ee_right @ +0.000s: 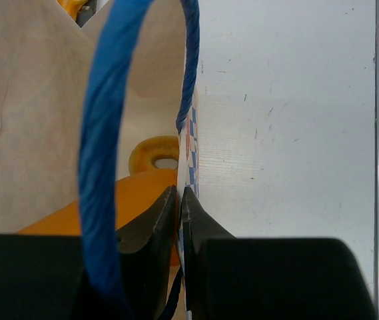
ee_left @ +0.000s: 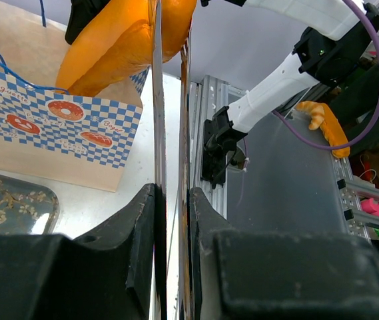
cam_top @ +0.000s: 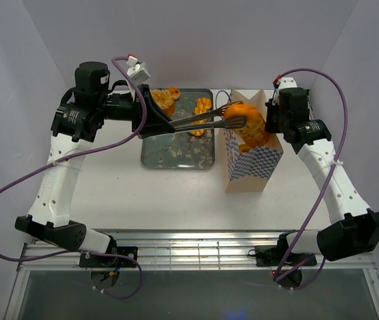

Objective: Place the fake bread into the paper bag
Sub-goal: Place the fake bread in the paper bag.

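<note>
Tongs (cam_top: pixel 234 123) clamped in left hand (ee_left: pixel 173 200) hold bread (ee_left: pixel 119 47); right hand (ee_right: pixel 178 200) pinches "Baguette" bag (ee_left: pixel 62 160).

Fake bread (cam_top: pixel 248 125) half-hidden in paper bag (cam_top: pixel 252 168)

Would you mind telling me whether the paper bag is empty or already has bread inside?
Not empty. The right wrist view looks into the open paper bag, where a ring donut lies at the bottom beside a larger orange piece.

Robotics laboratory test cell. Indicators: two robot arms (cam_top: pixel 59 187) bolted to an aluminium rail frame (cam_top: pixel 196 250) at 6 o'clock, bare white table (cam_top: pixel 176 193), plain white enclosure walls (cam_top: pixel 196 40) at 12 o'clock, exposed purple cables (cam_top: pixel 309 69).
</note>
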